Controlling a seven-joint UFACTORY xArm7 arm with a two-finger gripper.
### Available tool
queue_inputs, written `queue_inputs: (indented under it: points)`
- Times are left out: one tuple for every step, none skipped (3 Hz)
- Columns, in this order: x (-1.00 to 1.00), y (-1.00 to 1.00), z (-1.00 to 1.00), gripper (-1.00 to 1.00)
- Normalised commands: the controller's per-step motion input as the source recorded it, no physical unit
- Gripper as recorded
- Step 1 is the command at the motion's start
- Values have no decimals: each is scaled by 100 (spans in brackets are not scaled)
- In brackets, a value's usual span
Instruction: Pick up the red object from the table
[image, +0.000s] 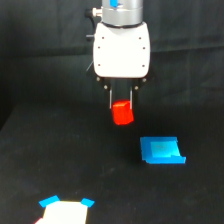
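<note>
1. I see the claw hanging below the arm's white housing near the top middle of the exterior view, pointing straight down.
2. Its two thin fingers are drawn in against the upper part of the red object, one on each side, so the claw is pinching the red object.
3. The red object is a small stubby red-orange block. Its top sits between the fingertips and most of its body sticks out below them.
4. I read the red object as lifted clear of the tabletop, since it sits high in the view against the dark background, but I cannot make out a shadow or a gap beneath it to be certain.
5. A flat bright blue piece lies on the tabletop below the claw and toward the exterior view's right, well apart from the red object.
6. At the bottom edge, toward the exterior view's left, I see a pale whitish shape with blue corners. It is cut off by the frame and I cannot tell what it is.
7. The tabletop is matte black and plain.
</note>
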Motion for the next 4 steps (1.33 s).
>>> queue_inputs:
  points:
    - [-23, -86, 38, -100]
    - [-35, -100, 70, -86]
    - [-30, -100, 62, -75]
    - [-58, -69, 48, -100]
